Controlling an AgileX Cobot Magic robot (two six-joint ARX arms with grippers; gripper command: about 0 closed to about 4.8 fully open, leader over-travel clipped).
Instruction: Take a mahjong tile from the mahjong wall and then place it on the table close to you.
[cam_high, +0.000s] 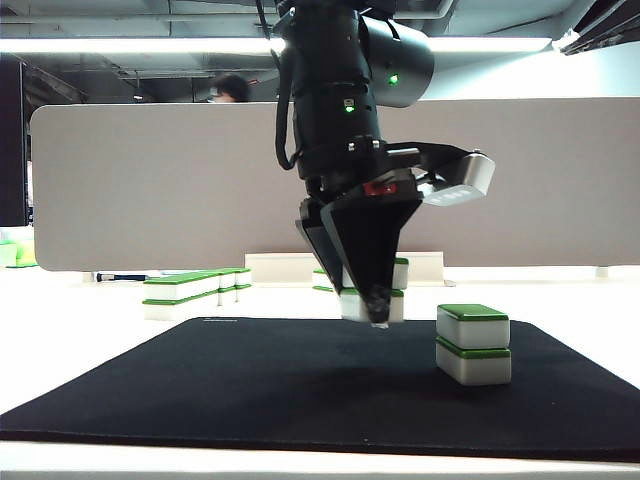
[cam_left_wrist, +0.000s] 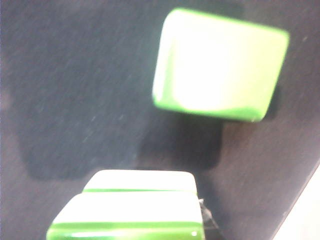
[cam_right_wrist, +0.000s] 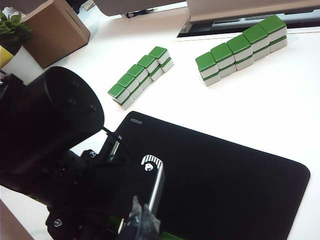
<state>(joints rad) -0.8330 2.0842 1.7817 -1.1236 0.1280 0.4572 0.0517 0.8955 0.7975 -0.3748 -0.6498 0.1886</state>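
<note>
Black mat (cam_high: 250, 380) on the white table (cam_high: 70, 340) filled the lower frame. Above its centre your left gripper (cam_high: 376, 318) pointed straight down with two stacked white, green-backed tiles (cam_high: 352, 305) at its tips. I cannot tell if they were clamped or merely behind them, so you needed to lower gently, clear of the two-tile stack (cam_high: 473, 345) at right. Beyond, the mahjong wall (cam_high: 190, 288) ran two-high at mid-left, and your right gripper showed partly at top right.

Behind my workspace stands a grey partition panel (cam_high: 180, 185). Above it run bright ceiling light strips (cam_high: 140, 45). A person's head (cam_high: 230, 88) shows over the panel. A cardboard box (cam_right_wrist: 52, 30) sits beside a potted plant (cam_right_wrist: 12, 27).
</note>
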